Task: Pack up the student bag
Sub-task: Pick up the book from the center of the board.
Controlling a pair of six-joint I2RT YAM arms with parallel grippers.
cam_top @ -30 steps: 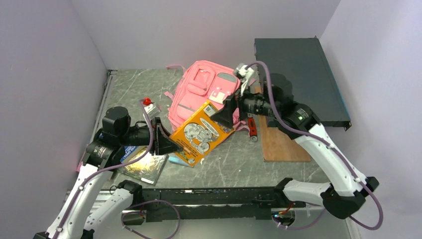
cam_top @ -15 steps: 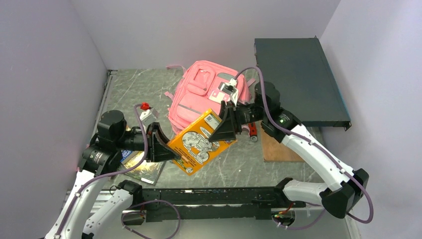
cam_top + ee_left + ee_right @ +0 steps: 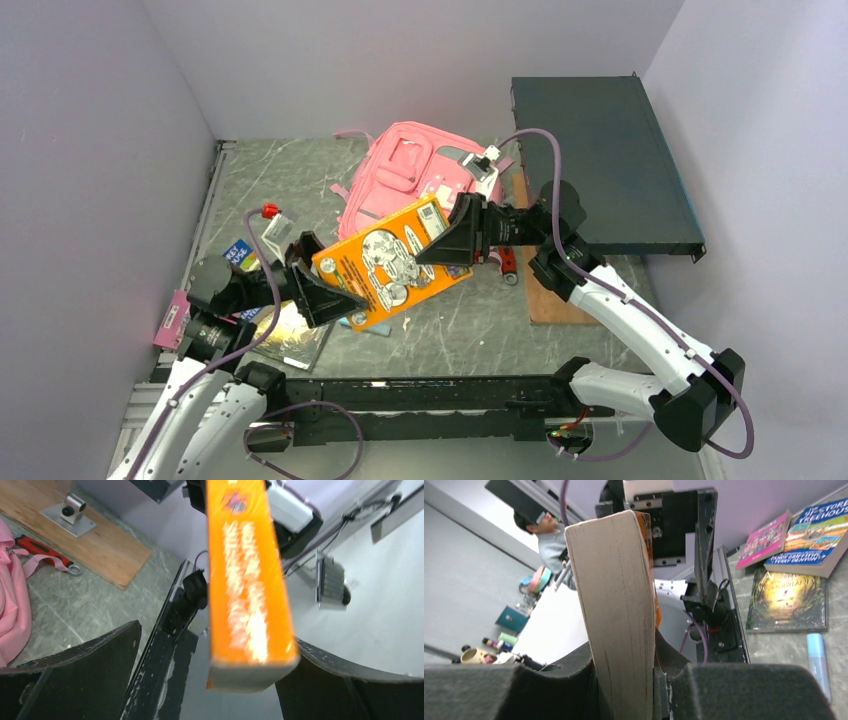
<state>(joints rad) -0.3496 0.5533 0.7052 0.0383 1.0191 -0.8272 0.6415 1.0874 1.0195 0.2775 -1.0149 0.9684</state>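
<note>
Bag (image 3: 400, 185), pink with front pockets up, lies flat at the back of the table (image 3: 480, 320), about mid-width, just left of a wood board (image 3: 560, 280). A red wrench (image 3: 507, 258) lies between the two, by the bag's near right corner. In front of the bag an orange book (image 3: 385, 265) hangs in the air, tilted, its far end over the bag's near edge. The right gripper (image 3: 445, 245) has its jaws clamped on the book's upper right end (its wrist view shows the page edge squeezed between the pads). The left gripper (image 3: 335, 288) is at the book's lower left end with its jaws wide apart: the book's spine stands between them, clear of one finger and close to the other, though contact there cannot be told. Under and beside the left arm lie three more books: a dark one (image 3: 290, 335), a blue one (image 3: 238, 255) and a pink one (image 3: 172, 320) at the table's edge.
</note>
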